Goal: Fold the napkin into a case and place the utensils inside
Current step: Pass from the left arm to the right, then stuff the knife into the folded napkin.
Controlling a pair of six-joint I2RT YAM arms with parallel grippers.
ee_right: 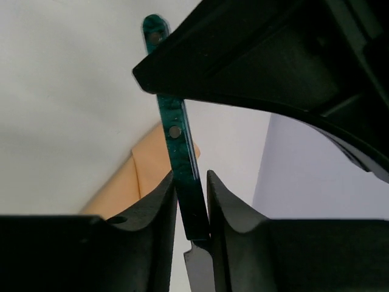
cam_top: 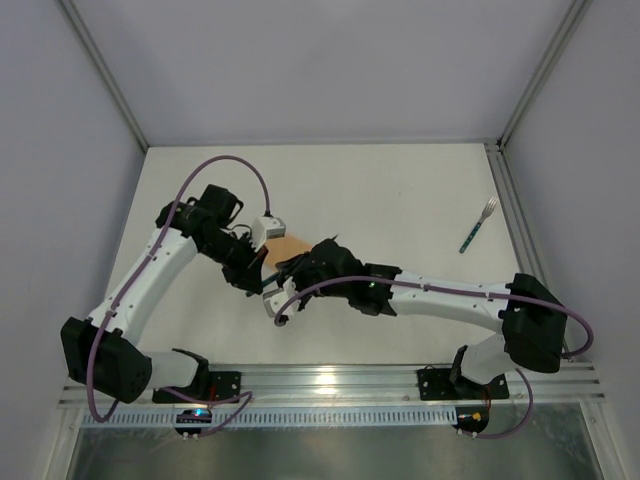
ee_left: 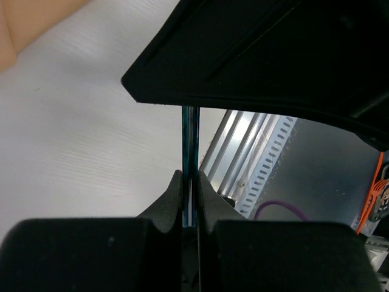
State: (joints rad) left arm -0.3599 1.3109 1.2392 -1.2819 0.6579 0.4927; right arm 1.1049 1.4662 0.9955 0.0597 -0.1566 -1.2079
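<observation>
left end effector [ee_left: 189,180]: pressed together on the knife [ee_left: 189,137], which was seen edge-on and ran straight out from between its fingertips.
right end effector [ee_right: 190,185]: its fingers stood close on both sides of the same teal handle, near the blade; whether they pressed it, I could not tell.
knife handling: probably light, stiff, thin and smooth, so it could slip or turn; the flat sides of the handle seemed the best hold.
case [ee_right: 155,176]: peach cloth on the counter [cam_top: 400,190], just beyond the right end effector; probably soft and easy to shift.
fork [cam_top: 478,226]: well apart, far off to the right of the right end effector.
writing: none readable.
</observation>
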